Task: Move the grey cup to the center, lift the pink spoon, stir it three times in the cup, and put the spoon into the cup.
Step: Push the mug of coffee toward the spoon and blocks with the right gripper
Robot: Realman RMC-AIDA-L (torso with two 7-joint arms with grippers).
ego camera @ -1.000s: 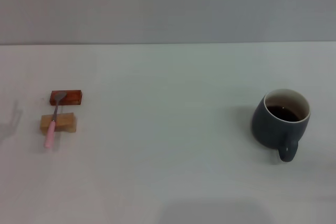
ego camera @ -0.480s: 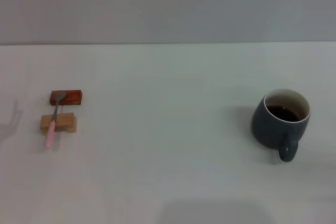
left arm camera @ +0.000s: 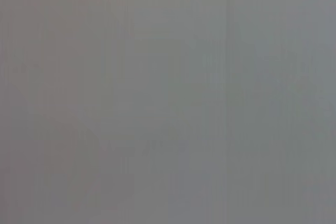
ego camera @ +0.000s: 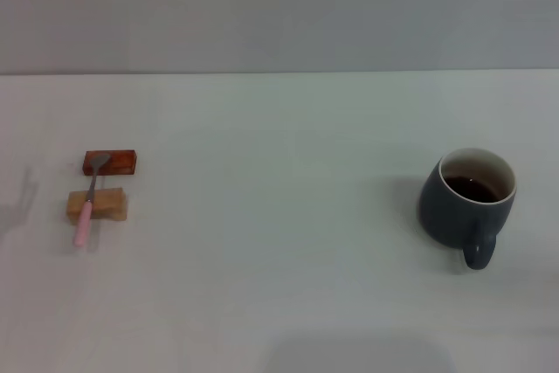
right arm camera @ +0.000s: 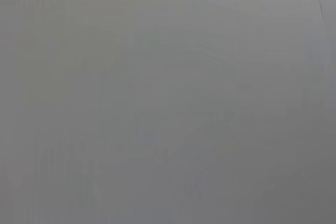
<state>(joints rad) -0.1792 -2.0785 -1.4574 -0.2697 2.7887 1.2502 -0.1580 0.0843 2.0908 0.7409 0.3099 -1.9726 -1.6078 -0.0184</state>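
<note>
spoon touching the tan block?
Touching. The head view shows the pink spoon lying across the tan block, its bowl reaching the red-brown block.

A broad white table is filling most of the head view, its far edge running straight across the scene. Behind it a plain grey wall is rising, bare and evenly lit. Soft light is falling across the tabletop, leaving a faint shadow at the far left and a dim patch along the near edge. Both wrist views are showing only flat grey.
</note>
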